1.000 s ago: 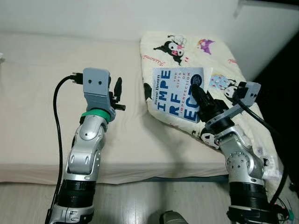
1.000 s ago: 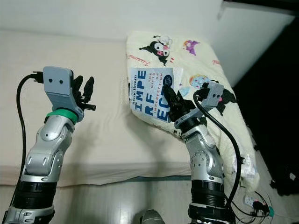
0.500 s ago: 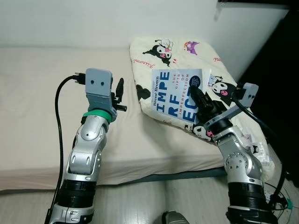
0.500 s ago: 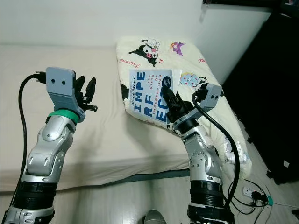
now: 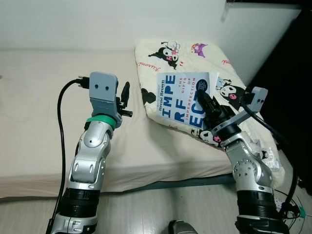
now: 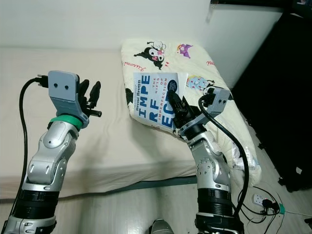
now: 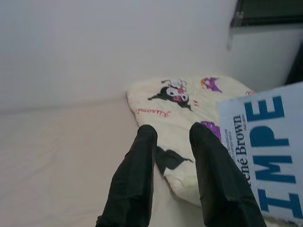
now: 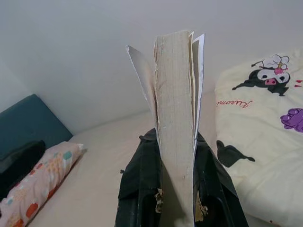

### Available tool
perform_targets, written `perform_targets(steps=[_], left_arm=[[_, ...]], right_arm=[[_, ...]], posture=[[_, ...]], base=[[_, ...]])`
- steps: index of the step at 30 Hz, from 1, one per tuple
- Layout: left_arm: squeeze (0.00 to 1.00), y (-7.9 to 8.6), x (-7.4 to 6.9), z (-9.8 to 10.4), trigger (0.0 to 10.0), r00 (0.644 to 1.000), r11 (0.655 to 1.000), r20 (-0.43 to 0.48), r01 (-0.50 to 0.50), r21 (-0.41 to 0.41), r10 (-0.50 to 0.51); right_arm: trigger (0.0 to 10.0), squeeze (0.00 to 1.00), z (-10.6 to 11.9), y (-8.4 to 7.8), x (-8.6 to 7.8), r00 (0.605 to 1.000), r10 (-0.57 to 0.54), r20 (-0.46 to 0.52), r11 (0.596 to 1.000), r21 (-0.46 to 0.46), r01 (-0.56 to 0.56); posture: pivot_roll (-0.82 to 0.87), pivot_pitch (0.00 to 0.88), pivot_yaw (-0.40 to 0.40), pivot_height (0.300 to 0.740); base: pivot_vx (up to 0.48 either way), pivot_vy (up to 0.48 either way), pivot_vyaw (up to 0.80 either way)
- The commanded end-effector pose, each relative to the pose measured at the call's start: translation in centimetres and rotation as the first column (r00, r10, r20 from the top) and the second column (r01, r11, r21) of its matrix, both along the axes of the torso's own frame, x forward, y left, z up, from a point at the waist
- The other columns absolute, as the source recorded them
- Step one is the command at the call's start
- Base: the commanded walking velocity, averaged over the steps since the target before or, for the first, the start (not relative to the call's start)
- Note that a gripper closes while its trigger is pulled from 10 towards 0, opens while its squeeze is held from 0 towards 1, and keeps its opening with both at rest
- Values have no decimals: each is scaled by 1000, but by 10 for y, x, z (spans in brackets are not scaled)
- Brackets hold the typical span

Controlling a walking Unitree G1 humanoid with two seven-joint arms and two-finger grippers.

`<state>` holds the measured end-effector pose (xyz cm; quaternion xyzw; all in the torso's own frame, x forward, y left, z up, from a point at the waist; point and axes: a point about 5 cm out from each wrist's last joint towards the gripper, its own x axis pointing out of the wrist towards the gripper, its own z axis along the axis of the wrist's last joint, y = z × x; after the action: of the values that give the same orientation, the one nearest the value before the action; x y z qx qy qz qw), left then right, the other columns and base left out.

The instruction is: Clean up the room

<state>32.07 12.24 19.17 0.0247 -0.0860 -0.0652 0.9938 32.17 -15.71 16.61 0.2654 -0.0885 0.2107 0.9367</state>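
Book (image 5: 184,100), blue-lettered white cover: I see it clamped upright between my right gripper's (image 5: 204,103) fingers, above the cartoon-print pillow (image 5: 195,63) on the bed (image 5: 44,107). Left gripper (image 5: 125,95): raised over the mattress, fingers narrowly parted, holding nothing.

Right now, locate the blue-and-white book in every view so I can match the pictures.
Left eye view: book right of centre, in the right pincer.
Right eye view: centre, over the bed.
Left wrist view: right edge, cover partly visible.
Right wrist view: centre, page edges between the fingers.
Shared landmark: cartoon-print pillow.
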Motion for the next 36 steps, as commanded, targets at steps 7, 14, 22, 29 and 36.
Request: perform_targets(steps=[7,14,22,29,36], left_arm=[[0,-1,0,-12,10000,999,999,-35,13,29,-12],[0,-1,-1,-14,10000,1000,999,-30,10,41,-8],[0,-2,-1,-15,10000,1000,999,-27,14,46,-12],[0,-1,1,-16,10000,999,999,-47,2,42,0],[0,1,1,-18,10000,998,999,-56,-5,43,8]], right_arm=[[10000,0,-2,2,-1,1000,-2,17,1000,-3,2],[10000,0,-3,5,-1,1000,0,19,999,-36,1],[10000,0,-4,2,-2,1000,-12,11,1000,-9,12],[10000,0,-5,2,-2,1000,-17,10,1000,-4,17],[10000,0,-6,2,-3,1000,-13,9,1000,0,13]], posture=[[-35,0,-13,740],[-35,0,-12,740],[-36,0,-4,740],[-36,0,-1,740],[-35,0,1,740]], base=[[0,0,0],[0,-173,335],[0,-465,195],[0,-186,0],[0,0,0]])
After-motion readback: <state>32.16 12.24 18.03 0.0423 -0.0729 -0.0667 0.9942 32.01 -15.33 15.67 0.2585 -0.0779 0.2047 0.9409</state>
